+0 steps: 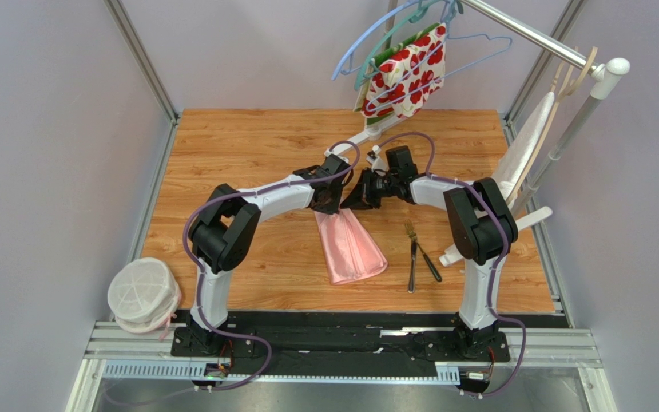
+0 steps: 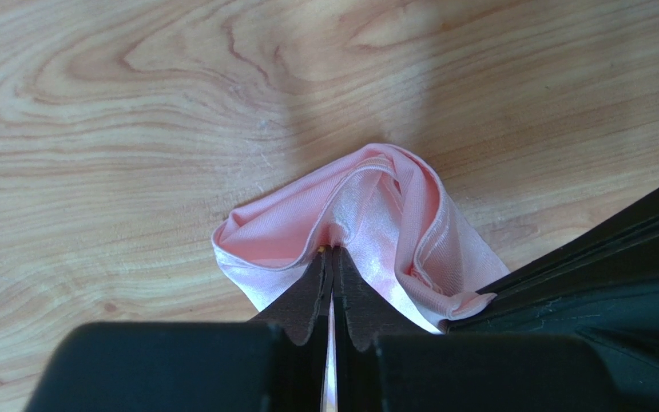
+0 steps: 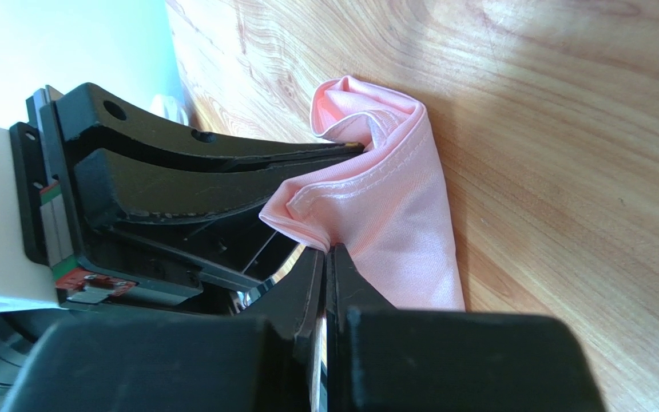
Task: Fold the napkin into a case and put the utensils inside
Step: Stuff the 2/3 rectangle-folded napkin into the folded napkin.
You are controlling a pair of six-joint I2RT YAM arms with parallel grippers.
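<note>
The light-pink napkin (image 1: 350,246) lies folded into a long strip on the wooden table, its far end lifted. My left gripper (image 1: 335,203) is shut on that far end, cloth pinched between its tips (image 2: 333,251). My right gripper (image 1: 357,199) is shut on the same end right beside it, cloth edge in its tips (image 3: 328,249). The napkin bunches up ahead of both (image 2: 376,215) (image 3: 384,197). The fork (image 1: 411,254) and a darker thin utensil (image 1: 428,263) lie crossed on the table right of the napkin.
A red-and-white floral cloth (image 1: 406,73) hangs on hangers from a rail at the back. A white cloth (image 1: 526,146) hangs at the right by a white stand. A round white mesh bag (image 1: 142,294) sits at the front left.
</note>
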